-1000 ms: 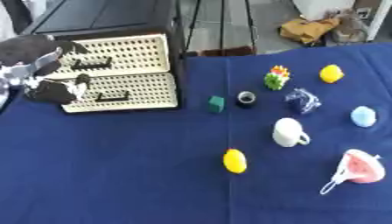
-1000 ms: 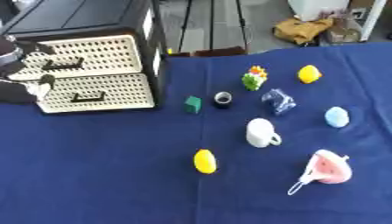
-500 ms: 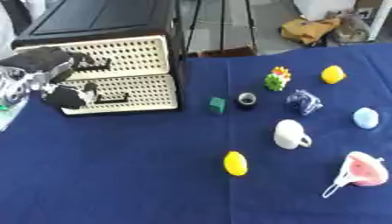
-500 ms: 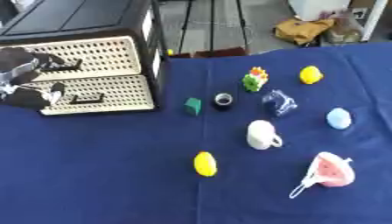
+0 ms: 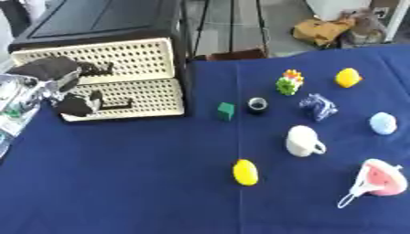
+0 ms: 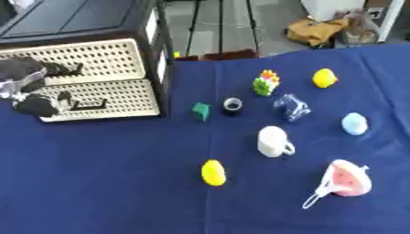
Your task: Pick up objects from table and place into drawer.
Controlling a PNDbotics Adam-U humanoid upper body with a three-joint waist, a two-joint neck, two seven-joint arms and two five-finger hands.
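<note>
The robot's left hand is at the front of the cream drawer box with little holes. I cannot tell if it grips anything. A white mug and a yellow lemon-shaped toy sit on the blue bench.

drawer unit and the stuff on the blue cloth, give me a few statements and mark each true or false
1. The left hand is at the front of the drawer unit. True.
2. The white mug lies inside a drawer. False: it sits on the blue cloth, to the right of the unit.
3. The green cube is beside the small black ring. True.
4. The right hand holds the yellow lemon-shaped object. False: no right hand shows, and the object lies alone on the cloth.
5. The pink object is near the cloth's right side. True.
</note>
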